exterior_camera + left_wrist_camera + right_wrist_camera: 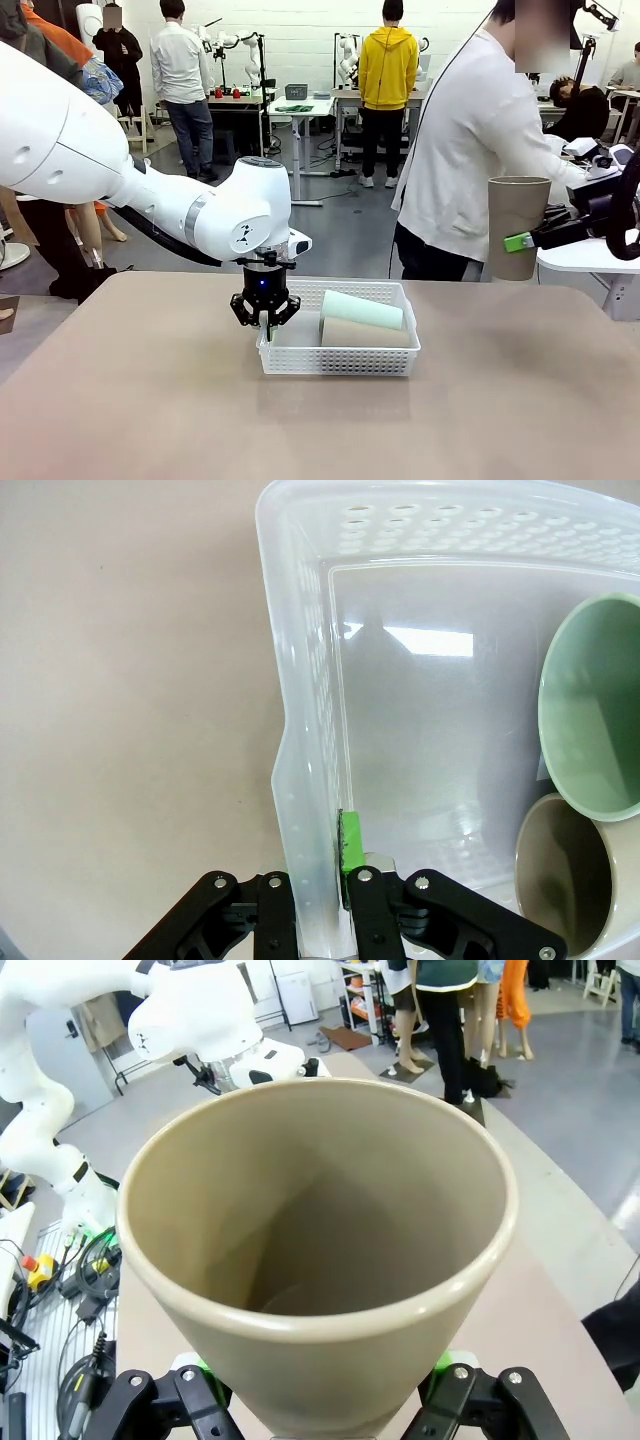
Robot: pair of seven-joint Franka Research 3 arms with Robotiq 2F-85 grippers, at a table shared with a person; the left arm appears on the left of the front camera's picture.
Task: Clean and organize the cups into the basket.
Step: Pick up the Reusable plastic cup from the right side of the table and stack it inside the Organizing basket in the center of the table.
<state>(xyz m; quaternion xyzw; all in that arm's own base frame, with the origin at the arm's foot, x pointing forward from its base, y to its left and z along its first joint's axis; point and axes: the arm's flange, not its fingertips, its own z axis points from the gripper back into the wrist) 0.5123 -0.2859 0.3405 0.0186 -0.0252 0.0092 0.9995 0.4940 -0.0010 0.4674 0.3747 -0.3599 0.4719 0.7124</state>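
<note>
Left tool (318, 865) tight on basket wall (300, 730); right tool (318, 1400) around cup (320, 1210)

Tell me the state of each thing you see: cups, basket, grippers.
Basket: on table, two cups inside.
Green cup: on its side in basket.
Tan cup in basket: on its side.
Second tan cup: upright, held aloft.
Left gripper: shut on basket wall.
Right gripper: shut on second tan cup.

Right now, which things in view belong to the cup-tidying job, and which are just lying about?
Job: basket, its wall pinched by the left gripper; mint green cup and tan cup lying inside; second tan cup in the right gripper.
Lying about: cables off to the side; person in white top at the far side.
</note>
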